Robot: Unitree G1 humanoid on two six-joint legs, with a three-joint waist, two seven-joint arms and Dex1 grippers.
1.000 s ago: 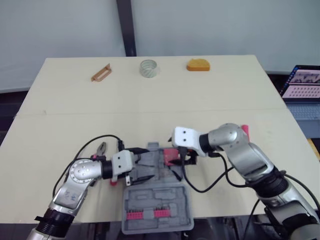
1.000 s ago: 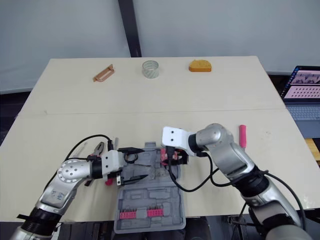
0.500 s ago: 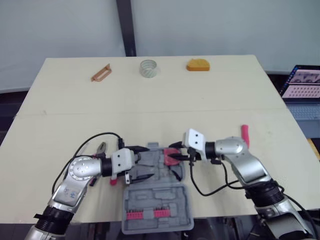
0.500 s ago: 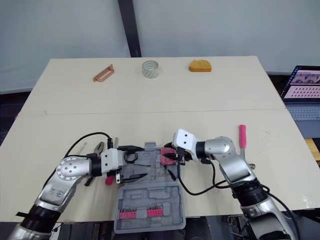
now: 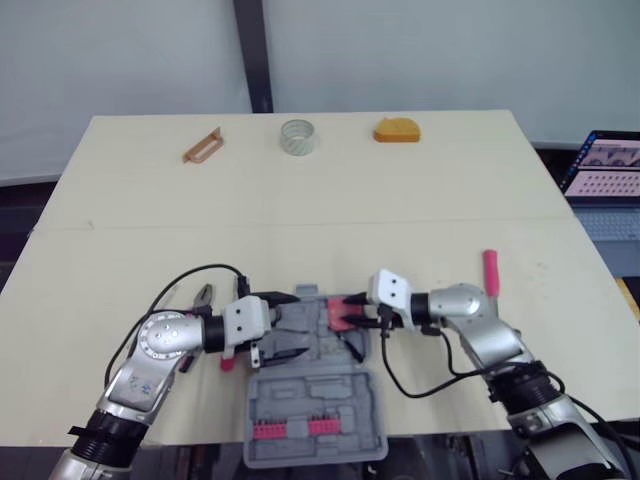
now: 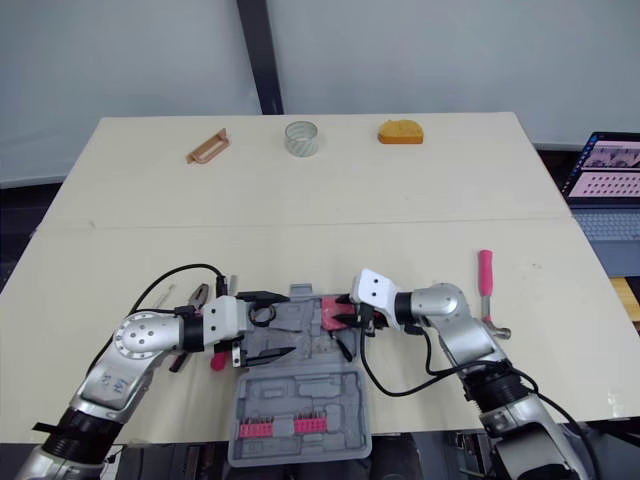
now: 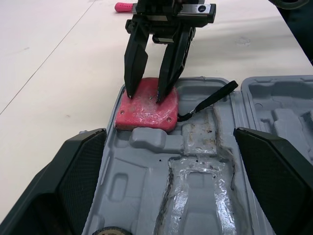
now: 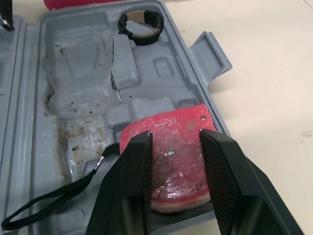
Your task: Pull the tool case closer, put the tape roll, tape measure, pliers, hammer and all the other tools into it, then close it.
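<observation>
- The right gripper [image 7: 147, 93] has its jaws a little apart, tips resting on the top face of the tape measure [image 7: 146, 111] and not clamped on its sides.
- The tape measure lies in the tray's far right corner pocket, with its black strap [image 7: 208, 100] trailing across the tray.
- Over the last second the right arm has sunk from a high arch to lie low over the worktop, while its gripper has stayed at that pocket. I judge the tape measure is placed and already let go.
- The left gripper [image 5: 288, 328] has barely shifted; its jaws are wide apart over the tray's left side.
- The tool case [image 5: 312, 398] lies open at the middle of the worktop's near edge.
- Still outside it are the pliers [image 5: 201, 296] left of the case, a pink-handled tool [image 5: 490, 270] towards the right edge, and the tape roll [image 5: 298, 136] at the far edge.
</observation>
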